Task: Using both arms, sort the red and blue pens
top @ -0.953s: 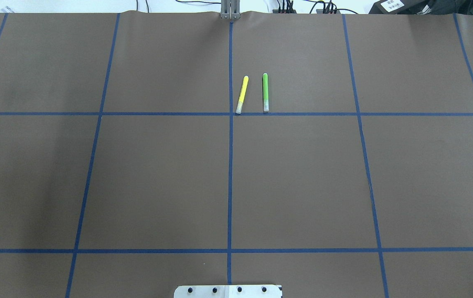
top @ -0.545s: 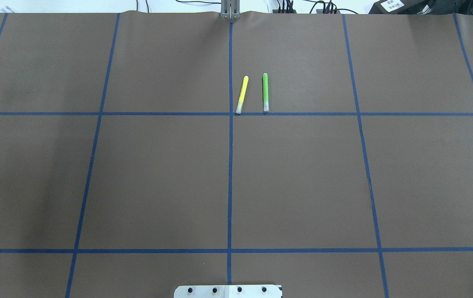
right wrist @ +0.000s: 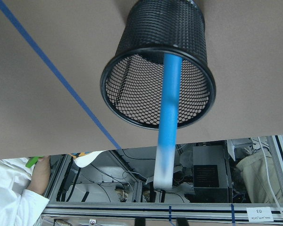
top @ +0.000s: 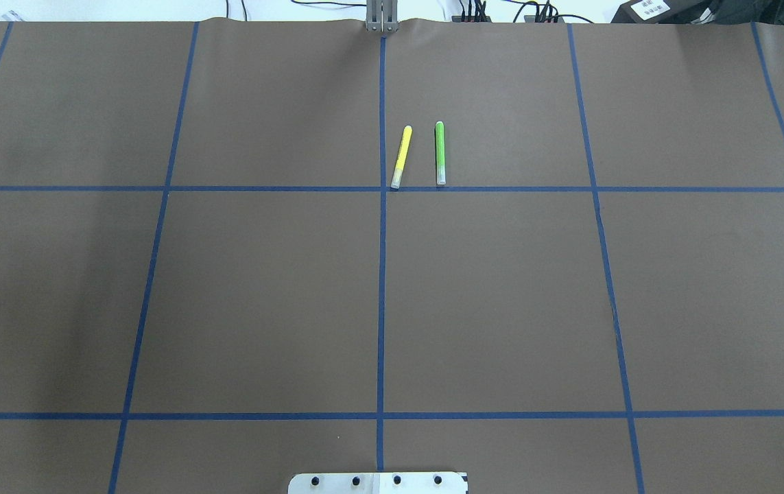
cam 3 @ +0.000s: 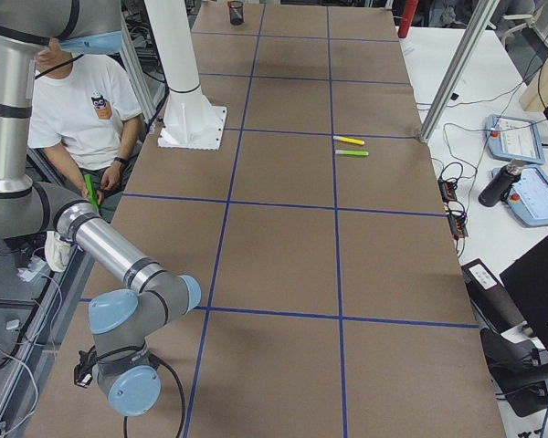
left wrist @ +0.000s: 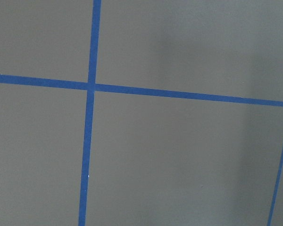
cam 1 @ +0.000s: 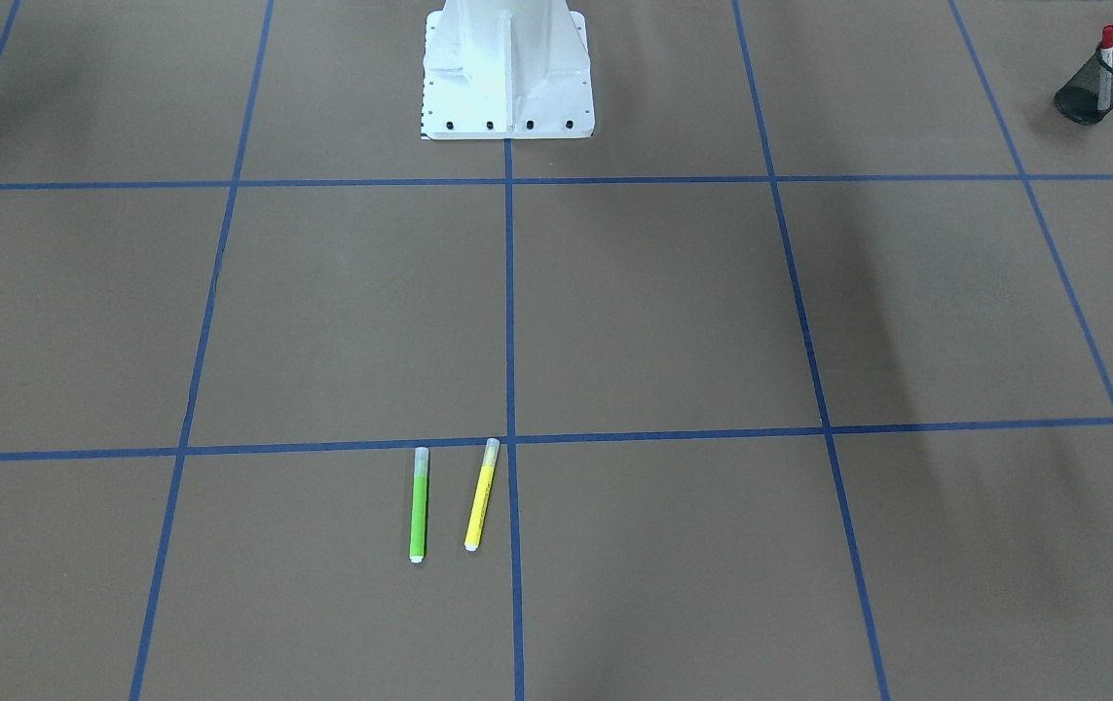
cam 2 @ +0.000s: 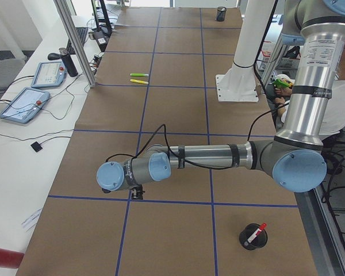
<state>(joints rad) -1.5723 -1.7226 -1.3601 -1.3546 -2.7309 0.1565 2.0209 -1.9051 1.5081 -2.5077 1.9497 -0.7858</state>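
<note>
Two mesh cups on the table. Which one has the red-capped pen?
The mesh cup on the robot's left side: the red-capped pen stands in it. The other cup, seen in the right wrist view, holds the blue pen instead.

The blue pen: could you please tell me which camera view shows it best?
The right wrist-mounted view: the blue pen appears close up, sticking out of the black mesh cup. The exterior left view shows only that cup, tiny; the others miss it.
</note>
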